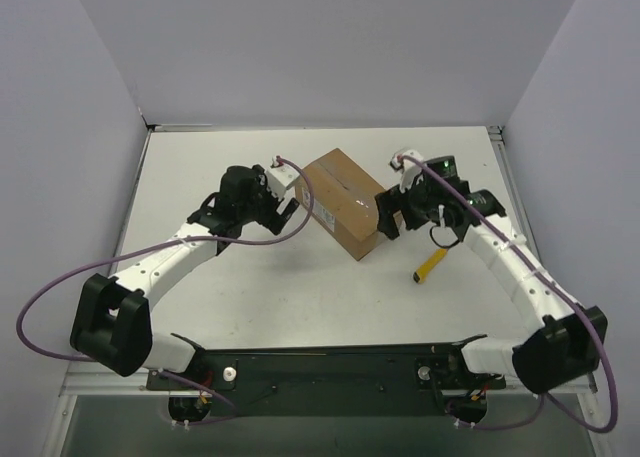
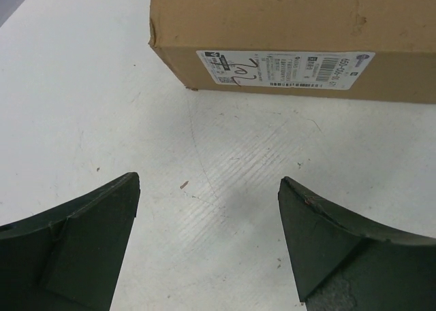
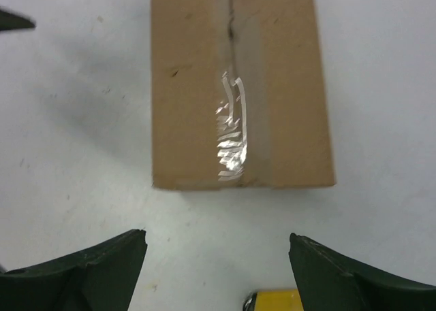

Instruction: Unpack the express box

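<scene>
Your open right gripper (image 3: 216, 248) faces the short end of the brown cardboard express box (image 1: 340, 202); your open left gripper (image 2: 208, 188), its long side.

A small yellow knife (image 1: 432, 267) lies flat on the white table (image 1: 300, 297), right of the middle and slanted, with bare tabletop around it. The tabletop shows fine scratches and scuffs. Pale walls (image 1: 330, 47) enclose it on three sides.

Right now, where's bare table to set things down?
Biggest bare patch: table between box, both arms and base bar. Also the strip from box to back wall. Crowded: beside the box, left gripper and right gripper close, knife by the right.
</scene>
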You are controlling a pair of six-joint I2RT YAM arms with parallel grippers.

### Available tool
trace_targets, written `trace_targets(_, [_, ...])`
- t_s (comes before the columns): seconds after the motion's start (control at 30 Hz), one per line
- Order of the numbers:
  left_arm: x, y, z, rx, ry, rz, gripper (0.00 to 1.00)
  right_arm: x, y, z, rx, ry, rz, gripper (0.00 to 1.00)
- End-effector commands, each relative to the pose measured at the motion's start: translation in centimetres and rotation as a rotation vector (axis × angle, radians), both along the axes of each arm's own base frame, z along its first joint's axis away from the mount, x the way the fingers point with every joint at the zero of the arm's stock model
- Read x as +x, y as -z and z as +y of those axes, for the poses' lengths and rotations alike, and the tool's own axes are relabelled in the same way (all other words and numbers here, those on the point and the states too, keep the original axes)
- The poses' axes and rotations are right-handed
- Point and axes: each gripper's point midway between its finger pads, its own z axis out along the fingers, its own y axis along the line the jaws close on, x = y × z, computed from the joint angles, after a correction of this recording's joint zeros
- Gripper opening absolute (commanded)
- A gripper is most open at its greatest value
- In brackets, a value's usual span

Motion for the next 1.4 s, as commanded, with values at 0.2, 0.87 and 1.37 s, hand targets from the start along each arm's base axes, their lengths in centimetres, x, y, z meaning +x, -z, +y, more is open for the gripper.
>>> trace_targets(0.2, [0.8,-1.5,-3.2,-0.254,0.065,0.163,0.0,18.9,-1.8,-7.5,0.06,0.342,-0.059,0.03])
trace_targets(0.87, [1.7,1.3,-1.3,-0.19,0.031,0.307,0.43,9.8,8.6,-0.1,0.005,0.145,0.196,0.11])
trace_targets(1.37, [3.9,-3.9,-9.2,-0.568,0.212,0.418,0.38,10.9,-0.3,3.5,0.059,0.049,-0.04,0.67])
